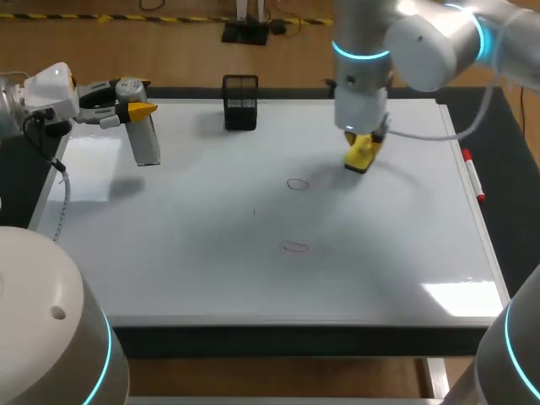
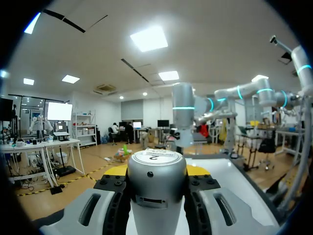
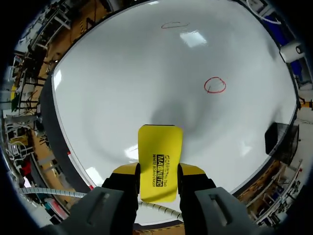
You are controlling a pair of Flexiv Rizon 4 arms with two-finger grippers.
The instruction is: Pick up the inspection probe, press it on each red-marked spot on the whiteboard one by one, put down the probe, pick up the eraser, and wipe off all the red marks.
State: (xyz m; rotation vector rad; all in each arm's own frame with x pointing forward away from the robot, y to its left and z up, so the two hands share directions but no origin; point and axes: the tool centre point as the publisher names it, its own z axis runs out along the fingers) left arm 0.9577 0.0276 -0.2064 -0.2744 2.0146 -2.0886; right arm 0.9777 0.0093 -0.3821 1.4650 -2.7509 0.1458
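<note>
Yellow eraser (image 1: 361, 153) sits pinched between the right gripper's (image 3: 159, 169) fingers over the far right of the whiteboard (image 1: 211, 253) — just right of the farther red mark (image 1: 297, 184), with the nearer red mark (image 1: 295, 246) well apart. Left gripper (image 2: 156, 171) clamps the silver probe (image 1: 145, 139) at the far left — a black mesh basket (image 1: 240, 103) stands to its right.

The inspection probe (image 2: 156, 171) covers most of the left gripper's (image 2: 156, 185) yellow tips, its lower end is cut off, and a speck (image 1: 254, 211) near the whiteboard's (image 1: 169, 261) middle is too small to tell.
</note>
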